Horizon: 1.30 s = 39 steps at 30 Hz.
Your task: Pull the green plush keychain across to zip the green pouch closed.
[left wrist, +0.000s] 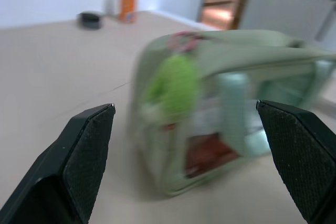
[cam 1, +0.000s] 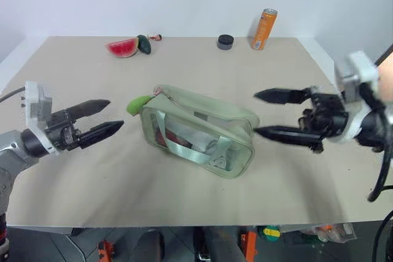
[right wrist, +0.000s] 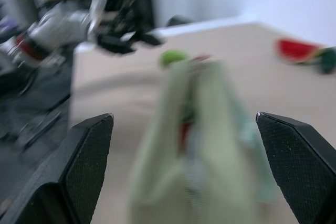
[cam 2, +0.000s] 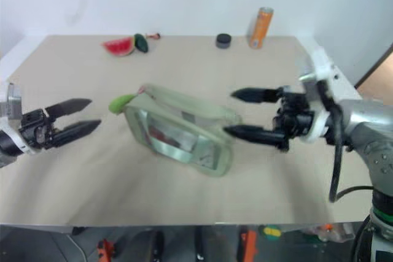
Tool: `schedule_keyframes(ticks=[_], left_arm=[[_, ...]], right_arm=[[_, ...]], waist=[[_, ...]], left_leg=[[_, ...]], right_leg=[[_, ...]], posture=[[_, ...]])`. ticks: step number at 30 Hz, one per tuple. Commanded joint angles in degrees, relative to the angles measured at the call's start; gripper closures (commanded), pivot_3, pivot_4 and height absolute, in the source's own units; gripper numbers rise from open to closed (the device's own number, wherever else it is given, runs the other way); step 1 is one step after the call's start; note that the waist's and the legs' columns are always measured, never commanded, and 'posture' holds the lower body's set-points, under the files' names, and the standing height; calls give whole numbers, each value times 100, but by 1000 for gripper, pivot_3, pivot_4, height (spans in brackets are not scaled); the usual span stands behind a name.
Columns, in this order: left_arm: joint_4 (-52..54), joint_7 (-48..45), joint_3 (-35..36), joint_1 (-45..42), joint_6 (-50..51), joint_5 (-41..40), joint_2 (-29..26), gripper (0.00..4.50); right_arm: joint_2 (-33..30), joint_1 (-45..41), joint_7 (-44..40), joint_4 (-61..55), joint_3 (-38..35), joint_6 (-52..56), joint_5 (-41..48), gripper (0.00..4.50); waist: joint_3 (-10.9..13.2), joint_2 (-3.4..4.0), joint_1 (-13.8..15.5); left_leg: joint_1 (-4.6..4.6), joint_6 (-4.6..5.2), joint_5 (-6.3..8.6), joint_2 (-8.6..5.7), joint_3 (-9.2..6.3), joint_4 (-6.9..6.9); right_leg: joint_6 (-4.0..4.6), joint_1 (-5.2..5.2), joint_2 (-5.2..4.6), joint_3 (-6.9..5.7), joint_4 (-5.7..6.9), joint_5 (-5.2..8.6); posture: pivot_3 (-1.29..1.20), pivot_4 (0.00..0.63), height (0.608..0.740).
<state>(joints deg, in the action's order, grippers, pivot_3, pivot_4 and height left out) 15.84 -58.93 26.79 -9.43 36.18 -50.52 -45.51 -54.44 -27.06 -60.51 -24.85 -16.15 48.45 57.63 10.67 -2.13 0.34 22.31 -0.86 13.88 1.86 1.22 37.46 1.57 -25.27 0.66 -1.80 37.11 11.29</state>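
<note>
Now both grippers, left (cam 1: 103, 119) and right (cam 1: 268, 113), hover spread wide either side of the pouch (cam 1: 199, 130), keychain (cam 1: 139, 104) untouched.

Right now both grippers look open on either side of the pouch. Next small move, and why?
Probably ease the left gripper toward the green plush keychain and close on it. The plush hangs off the green pouch at its left end, nearest that open gripper, and nothing is held yet. The right gripper sits open at the far end, placed to steady it.
</note>
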Motion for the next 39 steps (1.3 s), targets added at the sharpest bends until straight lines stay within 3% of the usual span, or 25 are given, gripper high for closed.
schedule_keyframes(ticks=[1, 11, 17, 29, 38, 39], left_arm=[[212, -181, 191, 32, -116, -224, -67, 31], [593, -355, 38, -142, -148, -457, -142, 31], [749, -316, -122, 152, -333, -275, 0, 31], [796, -157, -392, 424, -622, -43, 249, 31], [803, -119, -411, 467, -715, -8, 269, 31], [805, -118, -412, 469, -723, -5, 267, 0]], right_arm=[[-132, 33, -134, -514, 345, -318, -370, 0], [108, -1176, -192, -12, 1617, -973, -1701, 0], [116, -1307, -455, 73, 1984, -1176, -2109, 0], [212, -2104, -480, -57, 2532, -284, -2142, 0], [476, -2163, -97, 243, 3212, -9, -2883, 0], [506, -2157, -73, 300, 3268, -28, -2976, 517]], waist=[[0, 0, 3], [0, -1, -2], [0, -1, 0], [-1, -2, 2], [-1, -2, 0], [-1, -2, -1]], left_leg=[[1, 0, 0, -1, 0, 3], [-7, -1, -6, -1, 19, 13], [-2, -2, 0, 2, 17, 2], [-1, -9, 4, 2, 18, 8], [-1, -9, 4, 2, 19, 7], [-1, -9, 4, 2, 19, 7]], right_leg=[[-2, 0, 0, -1, 0, -1], [-7, 0, 8, 7, -1, -4], [-3, -4, 10, 8, 0, -2], [-2, -5, 8, 8, 0, -2], [-2, -6, 9, 9, 1, -2], [-2, -6, 9, 10, 1, -3]], posture=[[0, 150, 740], [0, 150, 740], [0, 150, 740], [0, 150, 740], [0, 150, 740], [0, 150, 740]])
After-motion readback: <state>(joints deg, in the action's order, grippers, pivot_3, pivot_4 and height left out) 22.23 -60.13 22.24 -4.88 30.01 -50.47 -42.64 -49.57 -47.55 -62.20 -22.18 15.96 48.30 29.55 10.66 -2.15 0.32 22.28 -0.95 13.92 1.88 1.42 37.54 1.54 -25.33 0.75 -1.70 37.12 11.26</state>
